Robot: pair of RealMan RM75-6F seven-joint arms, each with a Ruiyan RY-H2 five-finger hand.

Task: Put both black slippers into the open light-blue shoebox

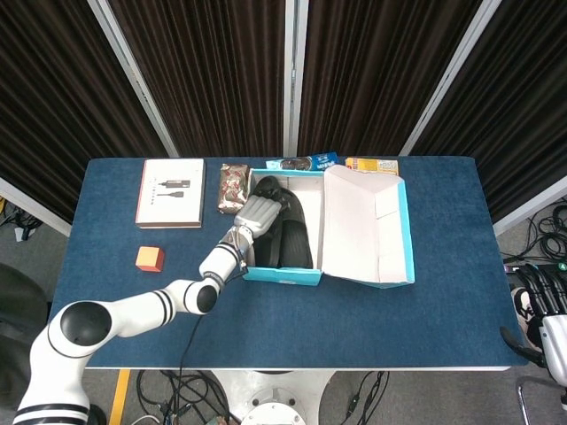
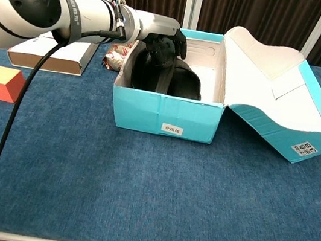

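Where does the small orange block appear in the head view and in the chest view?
Head view: orange block lies at the left, below the white booklet.
Chest view: orange block lies at the far left edge, nearer than the booklet.
Shared landmark: the light-blue shoebox, to its right in both.

Head cam overhead; chest cam low, frontal; share shoebox point(image 1: 354, 232).

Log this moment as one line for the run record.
left hand: on black slipper inside shoebox | second slipper: in box | right hand: idle at table edge | lid: open
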